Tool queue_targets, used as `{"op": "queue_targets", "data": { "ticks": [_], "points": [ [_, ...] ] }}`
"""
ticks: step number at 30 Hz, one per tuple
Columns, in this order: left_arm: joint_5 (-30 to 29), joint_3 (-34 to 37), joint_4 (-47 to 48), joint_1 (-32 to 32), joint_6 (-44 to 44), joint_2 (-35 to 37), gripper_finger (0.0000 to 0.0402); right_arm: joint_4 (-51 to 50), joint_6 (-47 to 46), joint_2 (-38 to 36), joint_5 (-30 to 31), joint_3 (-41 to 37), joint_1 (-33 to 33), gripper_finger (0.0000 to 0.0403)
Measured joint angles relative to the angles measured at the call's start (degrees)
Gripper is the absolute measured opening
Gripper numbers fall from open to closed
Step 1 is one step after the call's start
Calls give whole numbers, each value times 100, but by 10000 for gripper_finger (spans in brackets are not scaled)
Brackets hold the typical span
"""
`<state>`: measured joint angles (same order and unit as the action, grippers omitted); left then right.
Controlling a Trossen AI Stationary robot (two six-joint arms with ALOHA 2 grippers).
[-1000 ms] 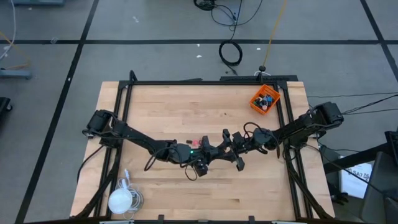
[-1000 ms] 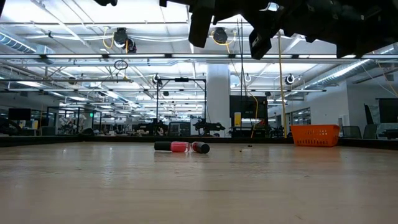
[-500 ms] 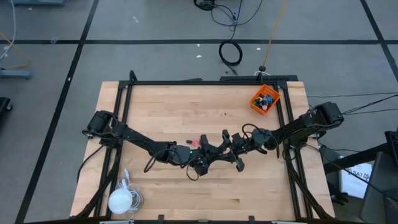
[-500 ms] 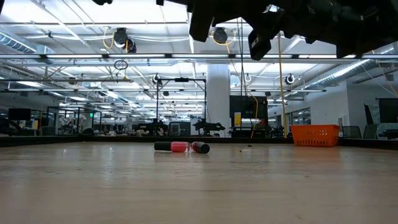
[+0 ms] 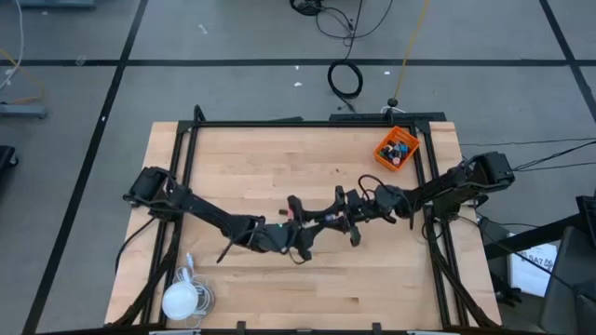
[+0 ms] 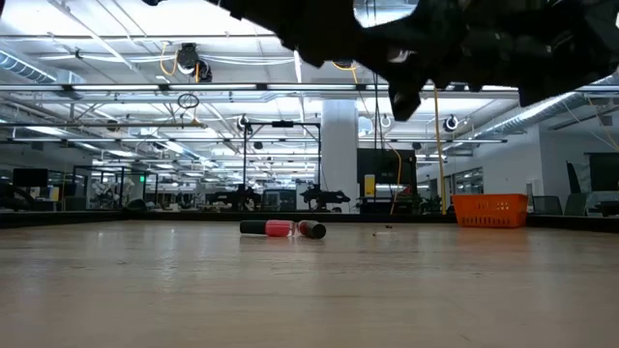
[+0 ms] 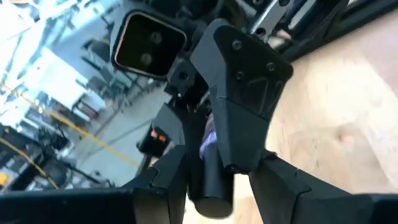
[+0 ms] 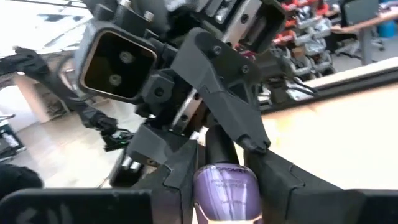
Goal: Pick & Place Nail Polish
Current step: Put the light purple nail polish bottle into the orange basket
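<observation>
A small purple nail polish bottle with a dark cap is held in the air over the middle of the table, between my two grippers. They meet tip to tip there. My left gripper is part open around the cap end. My right gripper is shut on the purple body. Two more bottles, pink and red, lie on their sides on the table just beyond the grippers; they also show in the high view. My left gripper has the bottle's dark cap between its two part-open fingers, coming about level from the table's left. The bottle is lifted clear of the table, lying along the fingers, its purple body pointing away toward the right gripper. My right gripper pinches the bottle's purple glass body between its two fingers, coming about level from the table's right. The cap sticks out past the fingertips into the left gripper. The bottle is clear of the table.
An orange bin with several bottles in it stands at the table's far right corner. A white round object with a cord lies at the near left. Bare wood lies between the grippers and the bin.
Both grippers have come lower over the table's middle and shifted a little toward the far edge; the left one has turned toward the right one. The pink and red bottles on the table have stayed put.
</observation>
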<state>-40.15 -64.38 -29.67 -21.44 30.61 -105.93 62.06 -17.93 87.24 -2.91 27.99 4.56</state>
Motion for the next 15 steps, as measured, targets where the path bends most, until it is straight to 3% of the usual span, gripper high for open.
{"op": "queue_targets", "data": {
  "ticks": [6,10,15],
  "points": [
    [-345,-31,470,80,-335,48,149,-230,-80,52,545,-277,-126,105],
    [-704,-20,700,146,-311,26,149,29,-323,2,579,-459,-163,105],
    [-725,-22,799,126,-657,26,150,20,-395,-130,682,-730,-337,105]
  ]
}}
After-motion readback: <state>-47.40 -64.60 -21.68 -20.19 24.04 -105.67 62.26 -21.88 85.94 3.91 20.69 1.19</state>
